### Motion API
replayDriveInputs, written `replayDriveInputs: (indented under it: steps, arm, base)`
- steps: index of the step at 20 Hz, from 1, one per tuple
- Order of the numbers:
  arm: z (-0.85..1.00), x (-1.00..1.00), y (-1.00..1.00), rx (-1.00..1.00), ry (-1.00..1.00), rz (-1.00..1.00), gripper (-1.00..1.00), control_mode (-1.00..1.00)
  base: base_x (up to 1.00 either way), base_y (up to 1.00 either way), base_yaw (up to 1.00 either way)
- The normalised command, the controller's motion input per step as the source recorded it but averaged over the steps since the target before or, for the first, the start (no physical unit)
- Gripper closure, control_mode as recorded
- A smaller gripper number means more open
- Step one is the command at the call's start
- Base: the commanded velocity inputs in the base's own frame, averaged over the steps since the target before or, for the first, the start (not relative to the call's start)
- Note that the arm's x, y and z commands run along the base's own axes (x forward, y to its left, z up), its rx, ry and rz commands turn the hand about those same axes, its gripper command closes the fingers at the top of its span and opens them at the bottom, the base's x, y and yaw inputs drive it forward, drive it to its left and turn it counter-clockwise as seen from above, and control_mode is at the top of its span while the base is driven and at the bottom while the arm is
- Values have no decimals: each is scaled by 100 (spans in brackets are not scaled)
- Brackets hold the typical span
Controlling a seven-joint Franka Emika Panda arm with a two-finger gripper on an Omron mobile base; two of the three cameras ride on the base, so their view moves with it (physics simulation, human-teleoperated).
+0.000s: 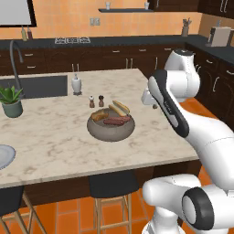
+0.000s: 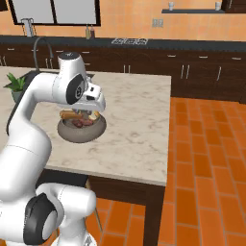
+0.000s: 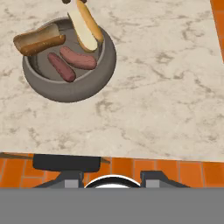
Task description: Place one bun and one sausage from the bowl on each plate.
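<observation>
Left base view: bowl [image 1: 111,128] is seen mid-counter [image 1: 55,137] w/ buns [image 1: 120,107] & sausages [image 1: 117,120].
Right base view: bowl partly hidden by arm.
Hand view: gripper [image 3: 113,178] held clear of bowl, fingers spread open, nothing grasped.

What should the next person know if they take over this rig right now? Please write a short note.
Tool: open and holding nothing; its fingertips hang over the near edge of the island counter, away from the food.
Bowl: on the counter, with two buns and two sausages inside. One bun lies at the rim, the other bun sticks out over the rim. Both sausages, one and the other, lie on the bottom.
Plate: one rim shows at the left edge of the counter, bare as far as seen.
Done: nothing moved yet.
Left: one bun and one sausage onto each plate.
</observation>
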Motion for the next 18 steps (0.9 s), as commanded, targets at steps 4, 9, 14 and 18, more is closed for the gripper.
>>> replayDriveInputs:
  steps: [4, 9, 14, 18]
  arm:
    - [-6, -16, 12, -2, -3, 1, -100, -100]
    - [-13, 32, 44, -3, 2, 1, -100, -100]
    - [-19, 100, 29, -6, 7, 0, -100, -100]
    - [-45, 100, 31, -8, 4, 0, -100, -100]
  base:
    - [0, 0, 0]
    - [0, 0, 0]
    - [0, 0, 0]
    - [0, 0, 0]
